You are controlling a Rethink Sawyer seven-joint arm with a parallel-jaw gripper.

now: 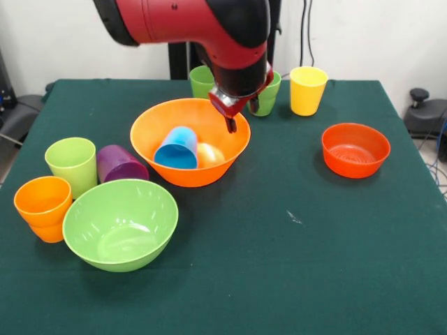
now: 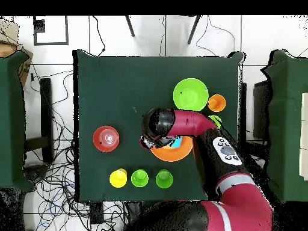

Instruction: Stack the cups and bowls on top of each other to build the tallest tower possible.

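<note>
A large orange bowl (image 1: 190, 143) stands mid-table; the arm covers most of it in the overhead view (image 2: 171, 151). In it lie a blue cup (image 1: 177, 149) on its side and a yellow ball (image 1: 211, 154). My gripper (image 1: 242, 115) hangs over the bowl's far right rim, open and empty. A lime bowl (image 1: 121, 223) stands at the near left, and it also shows in the overhead view (image 2: 190, 94). Beside it are an orange cup (image 1: 43, 208), a lime cup (image 1: 72, 164) and a purple cup (image 1: 120, 165) on its side. A red-orange bowl (image 1: 355, 149) stands at the right.
At the table's far edge stand a green cup (image 1: 201, 81), a second green cup (image 1: 269, 94) partly behind the gripper, and a yellow cup (image 1: 307, 90). The dark green table (image 1: 293, 265) shows bare cloth at the near right.
</note>
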